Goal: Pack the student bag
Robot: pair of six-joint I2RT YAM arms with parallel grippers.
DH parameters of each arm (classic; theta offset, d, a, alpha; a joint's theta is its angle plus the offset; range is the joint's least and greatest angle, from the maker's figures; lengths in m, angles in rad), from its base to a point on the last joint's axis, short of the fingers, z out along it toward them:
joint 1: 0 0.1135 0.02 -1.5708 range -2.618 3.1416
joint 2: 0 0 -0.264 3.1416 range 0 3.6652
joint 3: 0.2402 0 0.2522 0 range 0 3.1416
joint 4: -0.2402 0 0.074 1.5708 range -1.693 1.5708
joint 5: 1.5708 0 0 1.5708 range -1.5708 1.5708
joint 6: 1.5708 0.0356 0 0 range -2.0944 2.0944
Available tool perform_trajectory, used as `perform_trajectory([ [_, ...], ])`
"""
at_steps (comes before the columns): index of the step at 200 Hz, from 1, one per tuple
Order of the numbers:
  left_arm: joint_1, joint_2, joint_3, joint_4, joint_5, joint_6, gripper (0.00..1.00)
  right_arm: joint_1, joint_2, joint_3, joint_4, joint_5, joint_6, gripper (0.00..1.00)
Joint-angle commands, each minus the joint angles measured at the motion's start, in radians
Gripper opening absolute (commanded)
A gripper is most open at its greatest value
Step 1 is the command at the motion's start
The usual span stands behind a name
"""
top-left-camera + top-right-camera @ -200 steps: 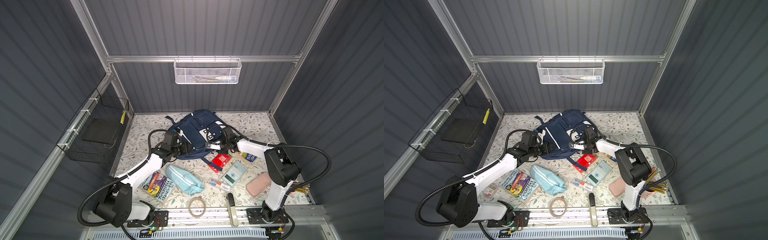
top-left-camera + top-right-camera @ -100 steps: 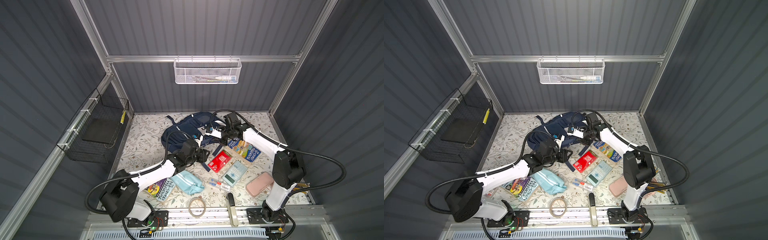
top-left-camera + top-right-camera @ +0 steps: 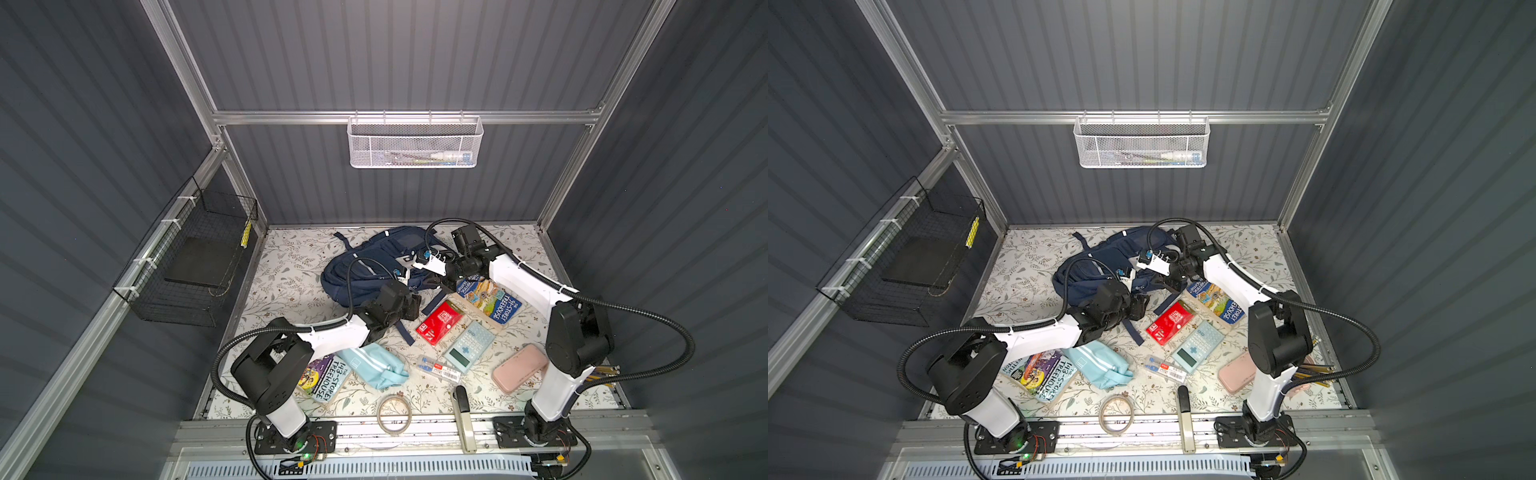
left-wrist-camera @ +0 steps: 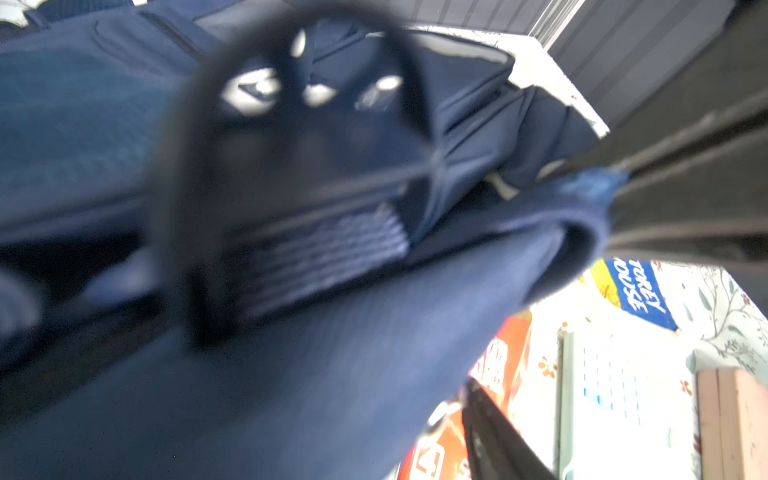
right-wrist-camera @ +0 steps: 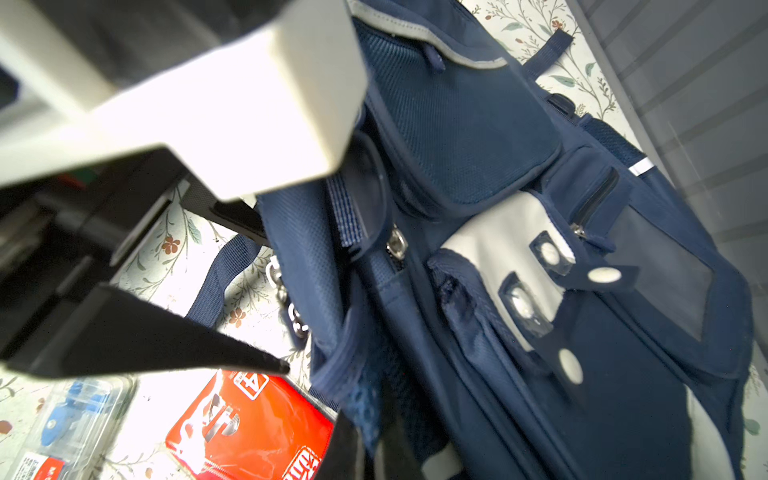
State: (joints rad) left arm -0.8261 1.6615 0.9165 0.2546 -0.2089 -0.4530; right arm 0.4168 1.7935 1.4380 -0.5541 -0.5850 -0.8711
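White wire-mesh basket (image 3: 415,143) is hanging on the back wall, holding a white tube (image 3: 446,156). Black wire basket (image 3: 187,266) on the side wall is holding a dark flat slab (image 3: 199,264), with a yellow strip (image 3: 247,237) at its far end. Toward the back of the floral tabletop (image 3: 286,266), the large navy blue fabric student bag (image 3: 357,274) is lying crumpled, showing white patches, grey reflective trim and mesh pockets. Left gripper (image 3: 410,306) is sitting at the bag's near edge, fingers (image 4: 291,166) apart around a padded fold of it; whether they are squeezing it cannot be told. Right gripper (image 3: 436,281) is sitting at the bag's right side, jaws together.
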Motion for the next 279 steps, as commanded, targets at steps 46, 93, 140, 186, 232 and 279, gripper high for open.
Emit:
perform_trajectory([
  [46, -0.006, 0.009, 0.06, -0.014, -0.062, -0.019, 0.0, -0.003, -0.055, -0.047, -0.022, -0.058, 0.012, 0.0],
  [93, 0.04, -0.147, -0.008, -0.172, 0.006, -0.062, 0.0, -0.02, -0.048, -0.042, -0.022, -0.022, 0.007, 0.0],
  [140, 0.147, -0.252, -0.074, -0.289, 0.104, -0.092, 0.0, -0.029, -0.061, -0.061, -0.004, 0.024, 0.006, 0.0],
  [186, 0.224, -0.33, -0.061, -0.427, 0.121, -0.031, 0.0, -0.035, -0.088, -0.102, 0.037, 0.087, -0.001, 0.0],
  [232, 0.355, -0.401, -0.075, -0.489, 0.278, 0.067, 0.0, -0.055, -0.14, -0.197, 0.182, 0.167, -0.028, 0.0],
  [279, 0.144, -0.347, -0.041, -0.387, 0.31, -0.021, 0.0, 0.114, -0.262, -0.407, 0.515, 0.325, 0.079, 0.44],
])
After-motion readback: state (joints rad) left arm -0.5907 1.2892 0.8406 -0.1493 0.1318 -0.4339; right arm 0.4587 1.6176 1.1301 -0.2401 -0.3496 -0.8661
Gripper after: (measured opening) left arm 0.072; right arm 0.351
